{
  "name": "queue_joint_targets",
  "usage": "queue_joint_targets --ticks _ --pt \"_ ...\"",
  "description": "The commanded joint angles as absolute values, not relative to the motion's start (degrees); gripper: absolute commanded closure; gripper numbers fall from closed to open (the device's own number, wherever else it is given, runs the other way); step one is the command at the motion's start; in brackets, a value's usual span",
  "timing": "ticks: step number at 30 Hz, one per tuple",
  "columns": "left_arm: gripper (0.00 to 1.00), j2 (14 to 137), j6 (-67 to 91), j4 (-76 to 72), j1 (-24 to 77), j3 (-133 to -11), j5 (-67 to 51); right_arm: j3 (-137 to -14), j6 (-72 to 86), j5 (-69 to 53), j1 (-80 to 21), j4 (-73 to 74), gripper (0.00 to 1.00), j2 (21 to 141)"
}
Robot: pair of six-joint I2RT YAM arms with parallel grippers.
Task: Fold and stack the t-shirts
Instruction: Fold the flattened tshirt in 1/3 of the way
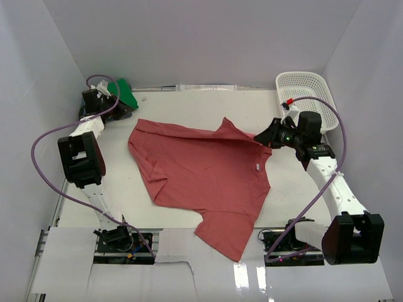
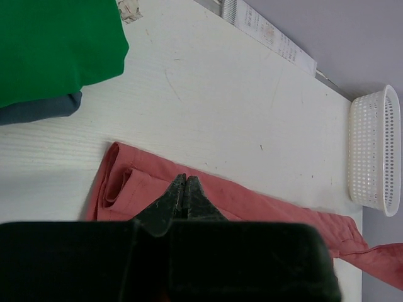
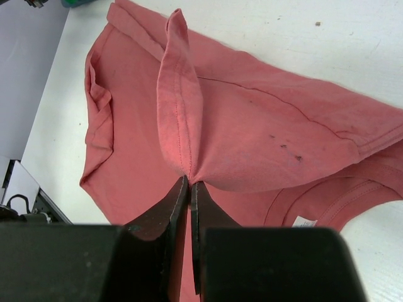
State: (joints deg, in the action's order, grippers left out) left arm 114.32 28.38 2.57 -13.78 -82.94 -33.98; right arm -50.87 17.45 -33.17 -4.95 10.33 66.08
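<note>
- The red t-shirt point(image 1: 201, 170) lies open and rumpled on the table point(image 1: 264, 107), starting just beside the white basket point(image 1: 315, 88) and spreading away from it to the left; its near sleeve hangs over the table's front edge
- The right gripper point(image 3: 190, 182), just in front of the basket, has its jaws pressed together on a raised ridge of the red cloth near the neck opening, and the fabric tents up from that pinch
- The left gripper point(image 2: 186, 179) is well apart from the basket, over the shirt's far-left corner, with its tips pressed together; I cannot tell whether any cloth is caught between them
- The green t-shirt point(image 2: 50, 44) sits folded on top of the blue-grey t-shirt point(image 2: 38, 110) in the back corner opposite the basket
- The cloth looks light, limp and thin: it probably sags from any single pinch, drags wrinkles along and slips little on the table
- Best holds seem to be seams, such as a shoulder, sleeve hem or bottom corner, with two points taken together so an edge stays taut
- A one-layer pinch may pull the front apart from the back
</note>
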Motion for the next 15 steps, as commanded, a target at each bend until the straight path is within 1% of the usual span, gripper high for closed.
queue_joint_targets --ticks 1,5,6,9,11,15 --pt "1.0 110.2 28.1 2.0 -14.2 -82.7 -37.1 -50.0 17.0 -33.6 -5.2 10.5 0.92 64.1" --pt "1.0 112.1 27.9 4.8 -14.2 -83.7 -38.7 -48.3 17.8 -34.1 -5.1 10.7 0.92 63.6" --pt "0.87 113.3 27.6 5.6 -14.2 -84.0 -39.0 -47.8 18.0 -34.3 -5.3 10.5 0.92 63.5" --pt "0.66 114.6 27.2 6.9 -14.2 -84.7 -40.6 -46.1 18.4 -34.4 -5.4 9.8 0.92 63.4" --pt "0.64 115.6 27.2 7.6 -14.1 -84.9 -40.8 -45.4 18.4 -34.3 -5.4 9.7 0.92 63.4" --pt "0.65 117.3 26.6 10.6 -13.9 -87.3 -38.6 -44.9 18.5 -34.3 -5.5 9.2 0.92 63.3"
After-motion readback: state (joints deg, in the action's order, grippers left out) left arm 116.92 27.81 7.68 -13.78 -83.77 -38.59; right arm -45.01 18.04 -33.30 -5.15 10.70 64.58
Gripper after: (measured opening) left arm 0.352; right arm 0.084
